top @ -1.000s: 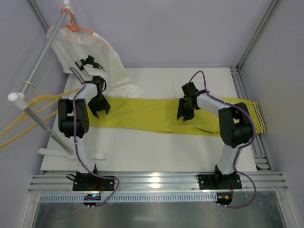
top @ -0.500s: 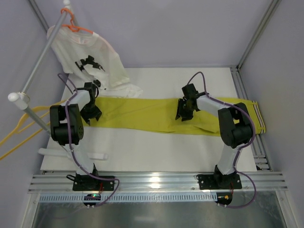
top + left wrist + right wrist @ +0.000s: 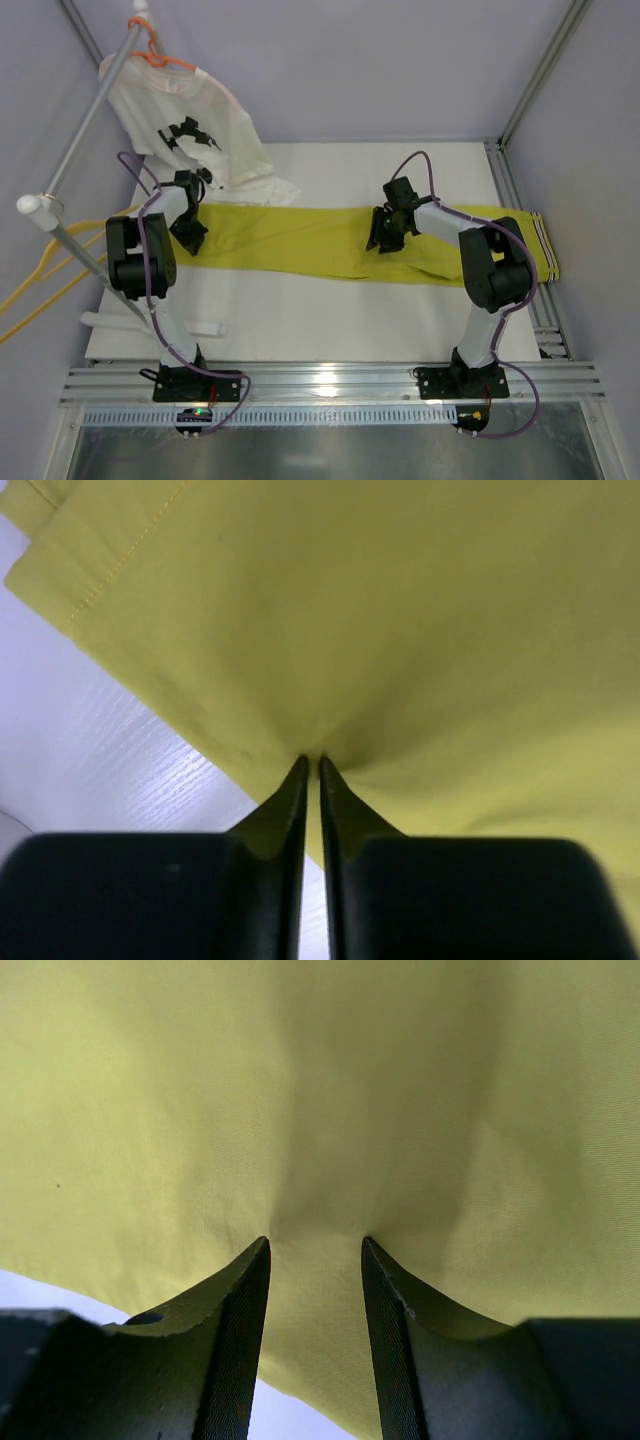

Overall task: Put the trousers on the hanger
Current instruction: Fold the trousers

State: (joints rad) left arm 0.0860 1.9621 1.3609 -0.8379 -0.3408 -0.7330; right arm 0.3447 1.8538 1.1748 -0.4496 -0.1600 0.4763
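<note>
Trousers (image 3: 370, 245) lie flat on the table, directly under both grippers, with the long axis running from one gripper to the other. The striped end sits well out past the right gripper's outer side. Left gripper (image 3: 311, 760) is clenched on a pinch of cloth near the trousers' near edge, jaws almost touching and fabric puckering into the tips. Right gripper (image 3: 315, 1245) is mid-length on the trousers, jaws part-way apart with smooth cloth beneath them. That reads to me as open and holding nothing. The hanger (image 3: 30, 280) is off the table, out past the left gripper's outer side and well apart from it, so the left arm is clearly the nearer one. My guess is the next move carries the left-held end that way, with the cloth fed along its long axis. Count: one pair of trousers, two hangers (yellow bare, orange hanger (image 3: 160, 58) carrying the one white T-shirt (image 3: 190, 125) beyond the left gripper), two grippers.
</note>
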